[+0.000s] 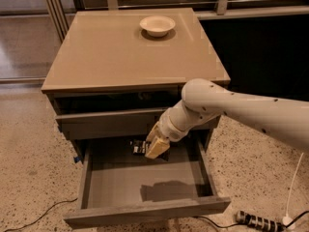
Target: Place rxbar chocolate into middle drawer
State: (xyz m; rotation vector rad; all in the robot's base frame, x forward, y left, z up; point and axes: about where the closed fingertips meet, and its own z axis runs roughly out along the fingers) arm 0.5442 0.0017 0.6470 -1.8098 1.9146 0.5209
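Observation:
The middle drawer (120,183) is pulled wide open below the cabinet, showing its flat grey floor. My gripper (152,150) reaches down into the back of the drawer from the right. It is shut on the rxbar chocolate (139,148), a small black bar that sticks out to the left of the cream-coloured fingers (158,147). The bar hangs just above the drawer floor near the back. The arm's shadow falls on the floor of the drawer.
A cream-white bowl (157,25) stands at the back of the cabinet top (111,57). The grey drawer front (106,125) above is closed. A power strip (257,221) and cables lie on the speckled floor at the front right.

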